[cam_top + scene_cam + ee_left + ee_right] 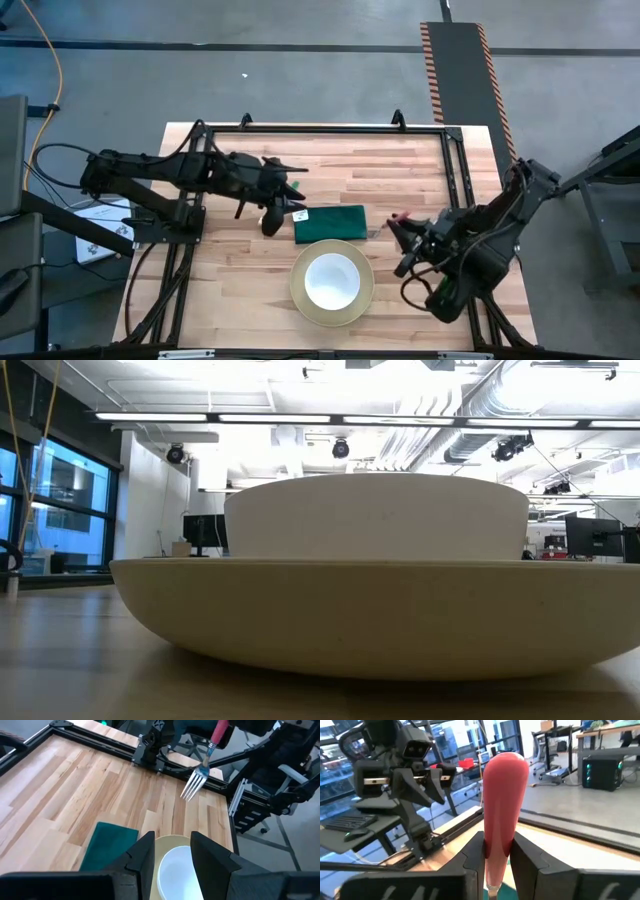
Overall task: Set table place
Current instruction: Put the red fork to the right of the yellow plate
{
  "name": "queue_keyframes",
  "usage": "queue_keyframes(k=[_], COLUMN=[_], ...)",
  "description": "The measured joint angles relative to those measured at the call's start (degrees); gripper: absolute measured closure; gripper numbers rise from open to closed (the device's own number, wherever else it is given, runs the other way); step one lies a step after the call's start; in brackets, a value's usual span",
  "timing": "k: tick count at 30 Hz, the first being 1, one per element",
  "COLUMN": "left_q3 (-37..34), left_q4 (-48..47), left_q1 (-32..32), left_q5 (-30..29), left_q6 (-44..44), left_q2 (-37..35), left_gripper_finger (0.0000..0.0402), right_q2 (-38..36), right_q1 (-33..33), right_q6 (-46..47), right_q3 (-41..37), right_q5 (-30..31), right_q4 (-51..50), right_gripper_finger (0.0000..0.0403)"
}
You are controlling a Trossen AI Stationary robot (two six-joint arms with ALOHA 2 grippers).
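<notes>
**Fork in the air, spot beside the plate not yet filled**

While the right tool (497, 852) grips the pink-handled fork (205, 762) by its handle, I see the tines hanging downward above the desk (230, 270), off to the right of the plate (300, 297) and clear of it. The white bowl (332, 280) sits inside the plate, and the green napkin (329, 224) lies flat on the far side of the plate, its near edge just beside the rim. My left tool (170, 857) has its fingers spread with nothing between them, hovering near the napkin's left end. I can't find the spoon in any view.

My worries from here:

- The handle is round and smooth and I hold it near its lower end, so the fork could swing or slip in the grip as I lower it, landing crooked.
- If I come down too close to the plate, the tines may strike the rim and nudge plate and bowl together.
- Releasing while the fork hangs upright would let it topple whichever way it likes; I judge it needs tilting first.
- My left arm sits near the napkin; any reach across could drag it.
</notes>
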Motion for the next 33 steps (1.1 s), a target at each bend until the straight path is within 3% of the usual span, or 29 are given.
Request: queue_keyframes(k=[7, 16, 27, 33], left_q3=[0.00, 0.00, 0.00, 0.00], left_q4=[-0.99, -0.99, -1.30, -1.31], left_q1=[-1.83, -1.79, -1.70, -1.68], left_q5=[-1.41, -1.52, -1.52, -1.50], left_q6=[-1.31, -1.24, -0.28, -0.18], left_q2=[0.00, 0.00, 0.00, 0.00], left_gripper_finger=[0.0287, 0.0286, 0.0286, 0.0286], right_q2=[0.45, -0.72, -2.98, -3.05], right_q1=[2.93, 6.13, 7.53, 6.39], right_q6=[3.63, 14.23, 15.37, 15.97], right_q3=[0.00, 0.00, 0.00, 0.00], right_q5=[-5.24, -22.67, -42.43, -45.55], right_q4=[-1.65, -11.38, -8.70, -4.02], right_gripper_finger=[0.0353, 0.0358, 0.0358, 0.0358])
